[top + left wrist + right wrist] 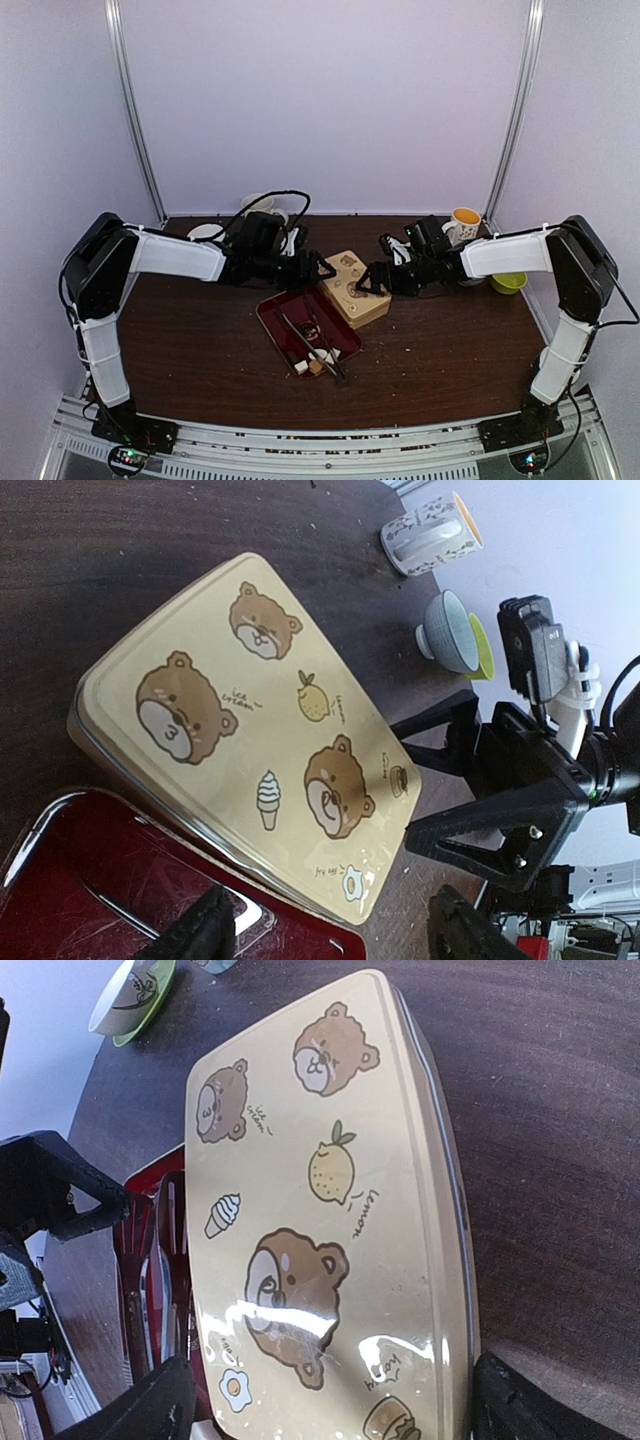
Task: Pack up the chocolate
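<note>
The chocolate (pixel 315 362), a few tiny cream and light-brown cubes, lies at the near end of the red tray (pixel 282 312). The tan tin (pixel 355 288) with bear pictures stands behind the tray, its lid on. My left gripper (pixel 318 268) is open at the tin's left edge. In the left wrist view its fingers (pixel 205 930) spread over the tin's (pixel 250 710) near corner and the tray (pixel 90 880). My right gripper (pixel 372 283) is open at the tin's right side. Its fingers (pixel 150 1410) straddle the tin's (pixel 320 1180) near end, close to both sides.
Black tongs (pixel 310 335) lie on the red tray. A mug with an orange inside (pixel 464 222) and a green bowl (pixel 508 282) stand at the right, behind my right arm. White cups (pixel 258 205) stand at the back left.
</note>
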